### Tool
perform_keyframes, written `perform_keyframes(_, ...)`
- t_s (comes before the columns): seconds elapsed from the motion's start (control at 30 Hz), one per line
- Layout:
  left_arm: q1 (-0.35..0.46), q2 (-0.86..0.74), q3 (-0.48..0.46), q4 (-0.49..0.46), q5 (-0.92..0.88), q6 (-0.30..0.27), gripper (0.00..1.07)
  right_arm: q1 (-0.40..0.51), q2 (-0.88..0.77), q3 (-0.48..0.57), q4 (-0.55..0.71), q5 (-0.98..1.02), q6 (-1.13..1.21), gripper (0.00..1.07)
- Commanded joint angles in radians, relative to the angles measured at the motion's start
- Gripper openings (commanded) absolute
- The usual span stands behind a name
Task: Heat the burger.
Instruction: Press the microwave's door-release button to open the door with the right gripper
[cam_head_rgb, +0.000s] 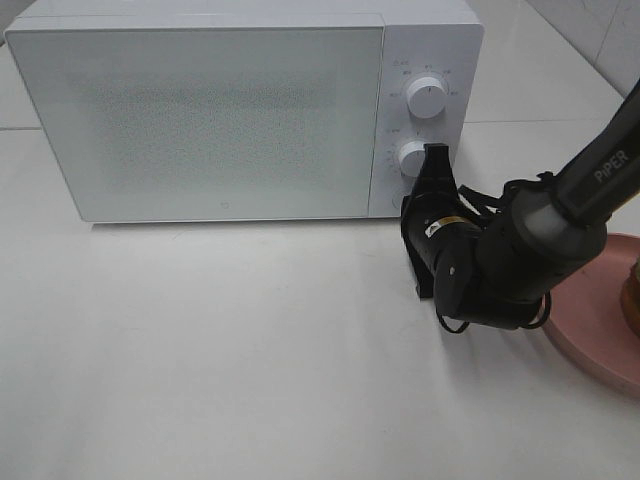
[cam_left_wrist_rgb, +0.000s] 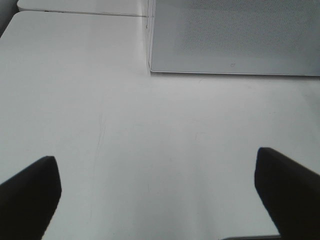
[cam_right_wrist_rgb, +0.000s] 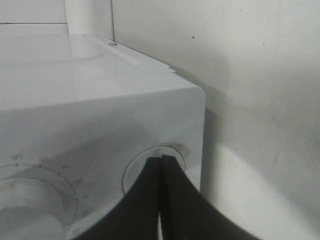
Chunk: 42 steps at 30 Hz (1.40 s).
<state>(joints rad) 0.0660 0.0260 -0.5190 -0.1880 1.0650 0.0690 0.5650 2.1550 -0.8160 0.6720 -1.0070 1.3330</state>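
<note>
The white microwave (cam_head_rgb: 200, 110) stands at the back with its door shut. My right gripper (cam_head_rgb: 437, 156) is shut with its fingers pressed together, tips at the control panel just below the lower knob (cam_head_rgb: 410, 157). In the right wrist view the shut fingertips (cam_right_wrist_rgb: 161, 159) meet a round button (cam_right_wrist_rgb: 145, 167) near the panel's corner. A brown sliver of the burger (cam_head_rgb: 633, 290) shows on the pink plate (cam_head_rgb: 595, 310) at the right edge; the rest is cut off. My left gripper (cam_left_wrist_rgb: 160, 200) is open and empty over bare table.
The upper knob (cam_head_rgb: 427, 98) sits above the lower one. The white table (cam_head_rgb: 250, 340) stretches in front of the microwave. The microwave's front (cam_left_wrist_rgb: 235, 40) also shows in the left wrist view. My right arm (cam_head_rgb: 590, 180) reaches in from the right over the plate.
</note>
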Motion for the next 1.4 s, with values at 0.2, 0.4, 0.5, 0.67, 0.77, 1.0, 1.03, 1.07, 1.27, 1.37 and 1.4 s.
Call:
perform_keyframes(0.2, 0.0, -0.004, 0.004, 0.0, -0.002, -0.004, 0.98, -0.003, 0.0, -0.011, -0.029, -0.022, -0.006, 0.0)
perform_keyframes(0.4, 0.0, -0.004, 0.004, 0.0, -0.002, -0.004, 0.98, -0.003, 0.019, -0.045, -0.028, -0.019, -0.035, 0.0)
perform_keyframes(0.5, 0.0, -0.004, 0.004, 0.001, -0.002, -0.004, 0.98, -0.003, 0.027, -0.061, -0.019, -0.027, -0.035, 0.0)
perform_keyframes(0.67, 0.0, -0.004, 0.004, 0.001, -0.002, -0.004, 0.98, -0.003, 0.032, -0.083, 0.01, -0.054, -0.048, 0.0)
perform_keyframes(0.77, 0.0, -0.004, 0.004, 0.001, -0.002, -0.004, 0.98, -0.003, 0.032, -0.09, 0.021, -0.079, -0.06, 0.0)
perform_keyframes(1.0, 0.0, -0.004, 0.004, 0.002, -0.001, -0.004, 0.98, -0.012, 0.057, -0.165, 0.056, -0.103, -0.062, 0.0)
perform_keyframes(1.03, 0.0, -0.004, 0.004, 0.002, -0.001, -0.004, 0.98, -0.012, 0.057, -0.165, 0.056, -0.103, -0.062, 0.0)
perform_keyframes(1.07, 0.0, -0.004, 0.004, 0.002, -0.001, -0.004, 0.98, -0.012, 0.068, -0.191, 0.076, -0.117, -0.067, 0.0)
perform_keyframes(1.27, 0.0, -0.004, 0.004, 0.003, -0.001, -0.004, 0.98, -0.014, 0.07, -0.222, 0.088, -0.162, -0.101, 0.0)
perform_keyframes(1.37, 0.0, -0.004, 0.004, 0.003, -0.001, -0.004, 0.98, -0.014, 0.07, -0.223, 0.083, -0.153, -0.11, 0.0)
perform_keyframes(1.4, 0.0, -0.004, 0.004, 0.003, -0.001, -0.004, 0.98, -0.014, 0.07, -0.223, 0.083, -0.153, -0.11, 0.0)
